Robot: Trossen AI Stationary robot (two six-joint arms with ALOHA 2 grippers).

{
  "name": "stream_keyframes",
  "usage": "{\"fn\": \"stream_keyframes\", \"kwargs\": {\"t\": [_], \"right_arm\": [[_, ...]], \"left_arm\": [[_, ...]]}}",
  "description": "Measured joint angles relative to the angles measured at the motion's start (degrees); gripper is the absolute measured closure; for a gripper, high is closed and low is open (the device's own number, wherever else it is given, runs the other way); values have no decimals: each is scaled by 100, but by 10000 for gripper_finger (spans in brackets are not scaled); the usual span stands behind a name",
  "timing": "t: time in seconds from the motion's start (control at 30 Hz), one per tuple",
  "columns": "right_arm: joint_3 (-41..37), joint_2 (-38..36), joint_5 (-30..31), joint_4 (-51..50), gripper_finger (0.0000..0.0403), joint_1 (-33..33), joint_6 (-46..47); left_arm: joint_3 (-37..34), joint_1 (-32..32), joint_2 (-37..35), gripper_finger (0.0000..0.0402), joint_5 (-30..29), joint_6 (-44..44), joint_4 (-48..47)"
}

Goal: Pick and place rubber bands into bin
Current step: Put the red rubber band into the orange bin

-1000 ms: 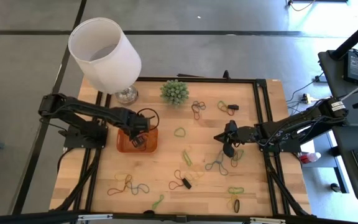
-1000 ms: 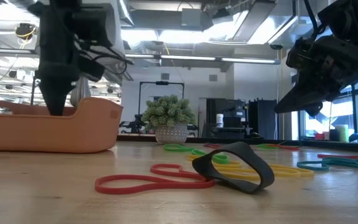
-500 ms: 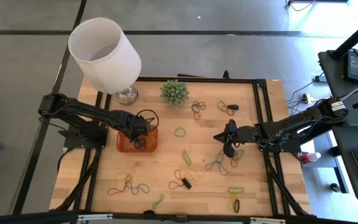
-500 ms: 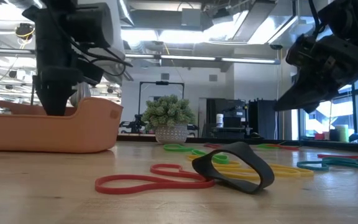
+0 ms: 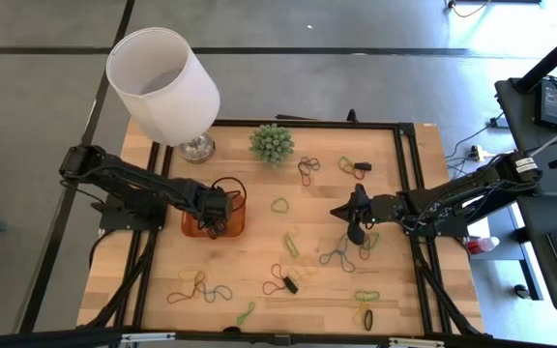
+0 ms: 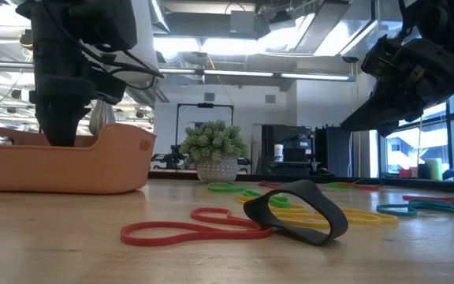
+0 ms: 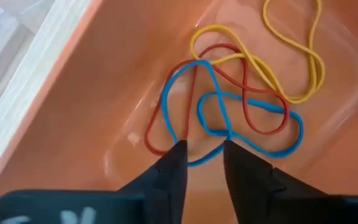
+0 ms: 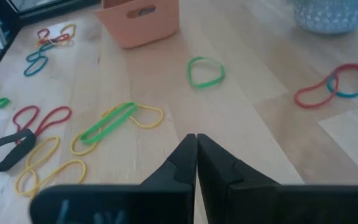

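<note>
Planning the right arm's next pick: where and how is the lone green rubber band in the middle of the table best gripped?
The green rubber band lies flat as an open loop, apart from the other bands. Probably best to come straight down from above, with one finger inside the loop and one outside, pinching a single side. The right gripper, now shut, would have to open first.

Four cameras: one overhead, one at table level, one on each wrist.

The high view looks straight down on the whole table (image 5: pixel 259 242); the low view sits at the near edge, level, facing the room. The left wrist view is close inside the bin (image 7: pixel 104 74), the right wrist view looks across the table to the same bin (image 8: pixel 140 22), also at the low view's left (image 6: pixel 61 166).
</note>
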Motion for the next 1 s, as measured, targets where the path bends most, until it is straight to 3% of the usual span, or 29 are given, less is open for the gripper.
{"fn": "stream_keyframes", "kwargs": {"t": [0.3, 0.43, 0.67, 1.0], "right_arm": [[0, 0, 0, 83, 386, 0, -19], [0, 0, 0, 83, 386, 2, 1], [0, 0, 0, -103, 386, 2, 313], [-2, 0, 0, -33, 387, 2, -282]], "left_arm": [[240, 53, 0, 288, -21, 548, -91], [630, 27, 0, 314, -403, 855, -513], [1138, -416, -44, 394, -1537, 1268, -988], [1128, -1106, -98, 399, -1480, 2089, -289]]}}
